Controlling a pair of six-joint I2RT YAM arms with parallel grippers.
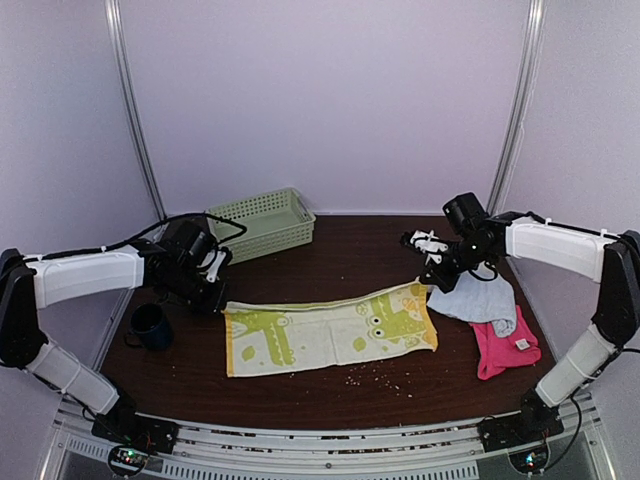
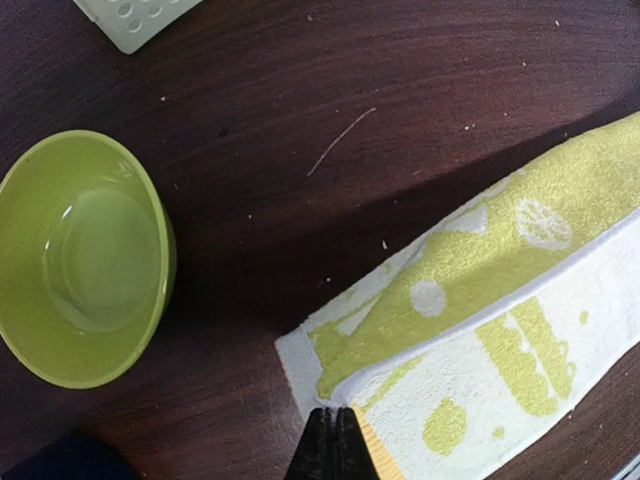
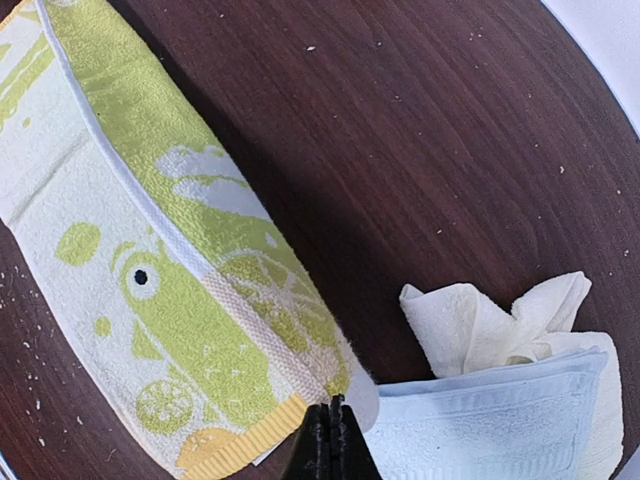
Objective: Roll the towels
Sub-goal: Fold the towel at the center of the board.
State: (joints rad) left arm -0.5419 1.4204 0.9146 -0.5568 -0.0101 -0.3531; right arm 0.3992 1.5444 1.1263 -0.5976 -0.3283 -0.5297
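The left fingers (image 2: 320, 455) are pressed together on the far corner at the left end of the lime-green towel (image 2: 480, 300). At 9 o'clock from that end a green bowl (image 2: 85, 255) stands on the dark worktop (image 2: 300, 90).

The right fingers (image 3: 318, 455) are closed too and hold the towel's other far corner. They are at the towel's right end, where a yellow stripe borders the print.

From above, the towel lies with its far edge held up, folded lengthwise across the middle of the worktop, running 9 to 3 o'clock. At its 3 o'clock end a light blue towel (image 1: 480, 297) lies just beside it, with a crumpled cream towel (image 3: 500, 320) against it. A pink towel (image 1: 500, 350) lies at 5 o'clock of the blue one. Its white tag (image 1: 522, 343) is too small to read.

A pale green basket (image 1: 262, 222) sits at 11 o'clock, and a dark cup (image 1: 150, 325) at 9 o'clock.
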